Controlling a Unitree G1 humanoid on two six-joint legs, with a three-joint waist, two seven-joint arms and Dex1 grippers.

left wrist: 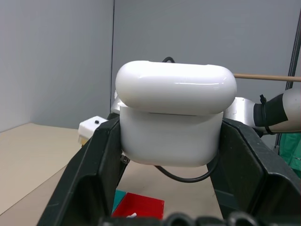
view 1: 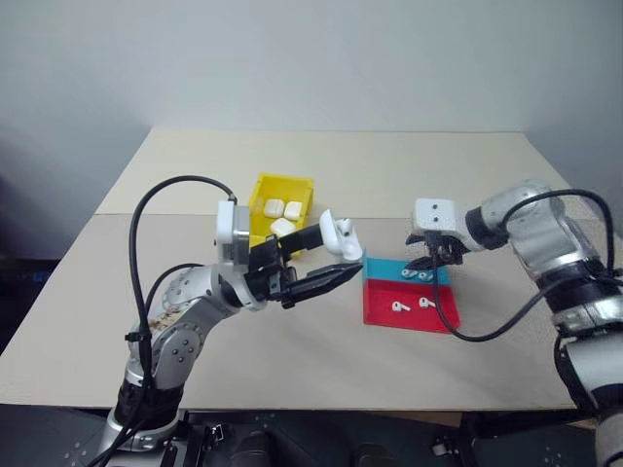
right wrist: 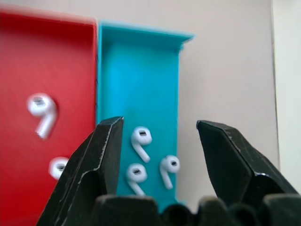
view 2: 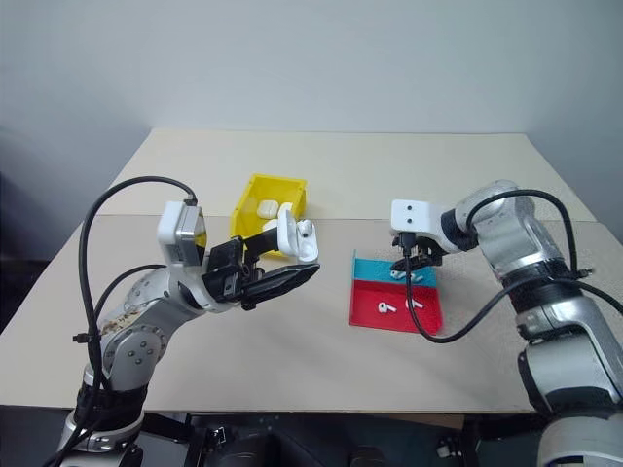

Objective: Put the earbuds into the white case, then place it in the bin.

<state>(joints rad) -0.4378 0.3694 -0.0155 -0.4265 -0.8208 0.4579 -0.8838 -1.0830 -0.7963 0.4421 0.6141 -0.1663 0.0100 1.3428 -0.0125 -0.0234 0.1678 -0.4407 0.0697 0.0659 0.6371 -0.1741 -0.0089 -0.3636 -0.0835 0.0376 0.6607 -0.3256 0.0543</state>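
Note:
My left gripper [view 1: 343, 255] is shut on the white case [view 1: 341, 238], held above the table's middle with its lid flipped up. The case [left wrist: 174, 117] sits between the black fingers [left wrist: 94, 179]. What lies inside it I cannot tell. My right gripper [view 1: 428, 255] hangs open over the teal half of the tray [view 1: 384, 268], nothing between its fingers [right wrist: 106, 150]. Three earbuds [right wrist: 140, 140] lie on the teal below it, and two more earbuds [view 1: 397, 306] on the red half. The yellow bin [view 1: 263, 190] stands behind the left gripper.
Three white cases [view 1: 282, 227] lie in the yellow bin. The red-and-teal tray [view 1: 409, 319] sits right of centre, near the front of the tan table [view 1: 389, 165]. A black cable [view 1: 487, 326] hangs from the right arm beside the tray.

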